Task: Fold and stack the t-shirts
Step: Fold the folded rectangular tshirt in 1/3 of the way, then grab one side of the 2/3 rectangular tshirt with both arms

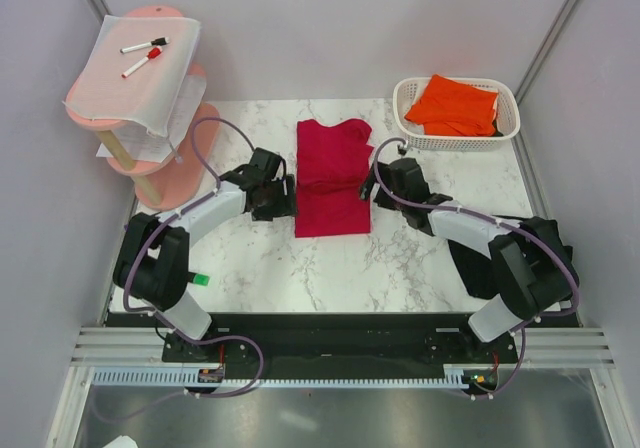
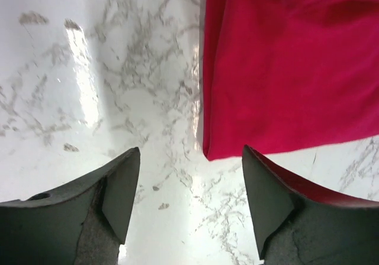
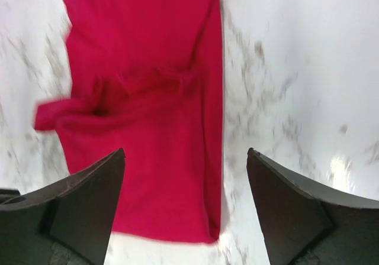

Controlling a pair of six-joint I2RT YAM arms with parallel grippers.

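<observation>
The crimson red t-shirt (image 1: 332,178) lies on the marble table, folded into a long narrow strip running front to back, with a bunched crease across its middle. My left gripper (image 1: 287,198) is open and empty at the strip's left edge. In the left wrist view, the shirt's near left corner (image 2: 284,70) lies just ahead of the open gripper (image 2: 189,154). My right gripper (image 1: 383,183) is open and empty at the strip's right edge, and its wrist view shows it (image 3: 186,152) above the shirt's right side (image 3: 148,99). The bright orange t-shirt (image 1: 455,106) lies in the basket. The black t-shirt lies at the right, partly under my right arm.
A white mesh basket (image 1: 507,108) stands at the back right. A pink tiered stand (image 1: 172,183) at the back left carries a white sheet (image 1: 135,68) with marker pens. A small green tag (image 1: 200,279) lies by the left arm. Walls close both sides.
</observation>
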